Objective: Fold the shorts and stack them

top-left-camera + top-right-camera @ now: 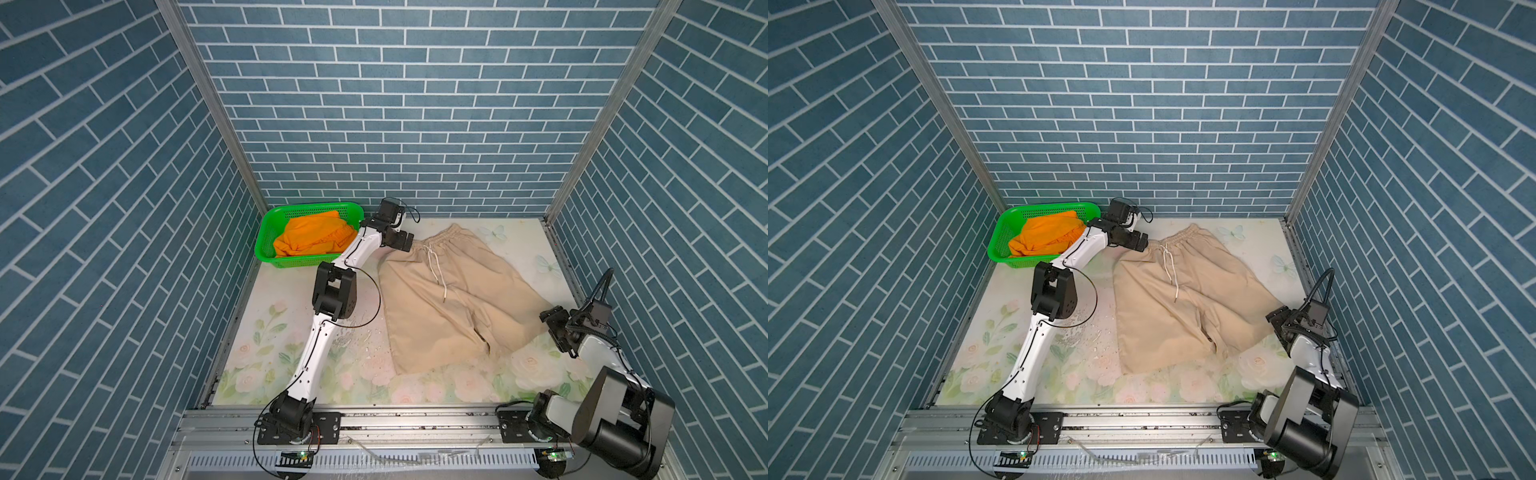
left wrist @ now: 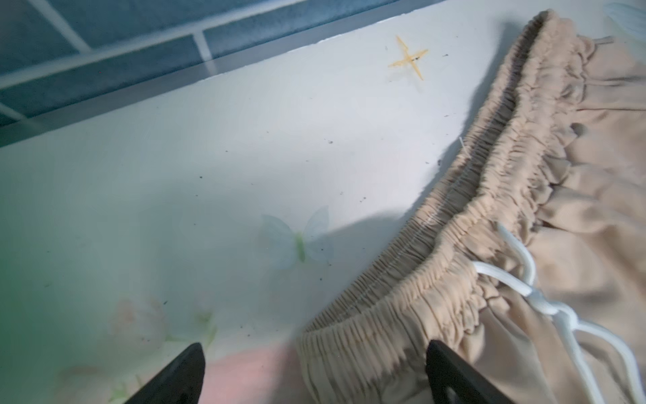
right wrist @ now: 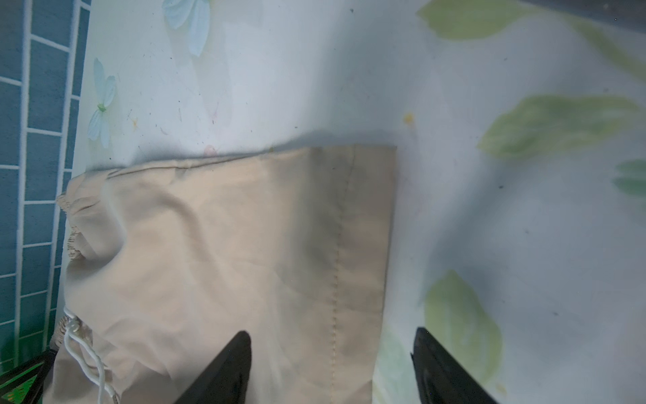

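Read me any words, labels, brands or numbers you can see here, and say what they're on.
None readable: the beige shorts, the orange shorts, the green basket and the floral table cover show no legible writing, labels or numbers.

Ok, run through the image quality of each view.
Both top views: sharp, evenly lit, walls splayed by the wide lens. Left wrist: shorts sharp, jaws and near table soft, greenish. Right wrist: leaf prints blurred, soft shadow along the shorts' edge.
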`<action>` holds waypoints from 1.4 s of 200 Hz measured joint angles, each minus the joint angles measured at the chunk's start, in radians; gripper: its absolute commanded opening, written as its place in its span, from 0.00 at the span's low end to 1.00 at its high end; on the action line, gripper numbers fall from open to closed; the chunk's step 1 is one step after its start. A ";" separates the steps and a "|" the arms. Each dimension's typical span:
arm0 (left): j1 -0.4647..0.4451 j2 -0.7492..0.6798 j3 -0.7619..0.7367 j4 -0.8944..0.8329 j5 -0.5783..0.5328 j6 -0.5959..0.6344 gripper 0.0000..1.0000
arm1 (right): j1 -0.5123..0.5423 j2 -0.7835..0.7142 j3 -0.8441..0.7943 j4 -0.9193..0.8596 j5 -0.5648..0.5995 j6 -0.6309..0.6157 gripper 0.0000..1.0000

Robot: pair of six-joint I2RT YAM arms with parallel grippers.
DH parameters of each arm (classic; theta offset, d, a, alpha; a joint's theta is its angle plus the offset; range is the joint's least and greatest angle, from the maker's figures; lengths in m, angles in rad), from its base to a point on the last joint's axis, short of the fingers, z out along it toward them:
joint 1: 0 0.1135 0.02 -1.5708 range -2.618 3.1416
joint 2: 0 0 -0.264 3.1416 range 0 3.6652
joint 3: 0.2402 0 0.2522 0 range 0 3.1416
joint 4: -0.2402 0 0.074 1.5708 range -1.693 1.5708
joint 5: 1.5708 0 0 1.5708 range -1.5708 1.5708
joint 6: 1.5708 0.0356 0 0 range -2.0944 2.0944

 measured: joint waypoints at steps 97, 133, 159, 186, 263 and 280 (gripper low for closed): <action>0.002 0.027 0.011 0.002 0.073 0.002 0.00 | -0.005 0.267 0.045 0.257 -0.082 0.042 0.30; 0.003 0.023 0.016 -0.044 -0.033 -0.008 0.00 | -0.004 0.411 0.143 0.327 -0.127 0.048 0.31; 0.019 -0.040 -0.070 -0.074 -0.134 -0.031 0.00 | 0.013 0.505 0.231 0.379 -0.147 0.055 0.46; 0.050 -0.174 -0.212 -0.089 -0.203 -0.055 0.00 | 0.060 0.603 0.352 0.411 -0.166 0.056 0.55; 0.064 -0.292 -0.304 -0.004 -0.162 -0.056 0.00 | 0.301 0.232 0.334 0.125 -0.041 -0.161 0.64; 0.064 -0.283 -0.303 0.000 -0.146 -0.056 0.00 | 0.465 0.042 0.274 0.018 0.020 -0.217 0.64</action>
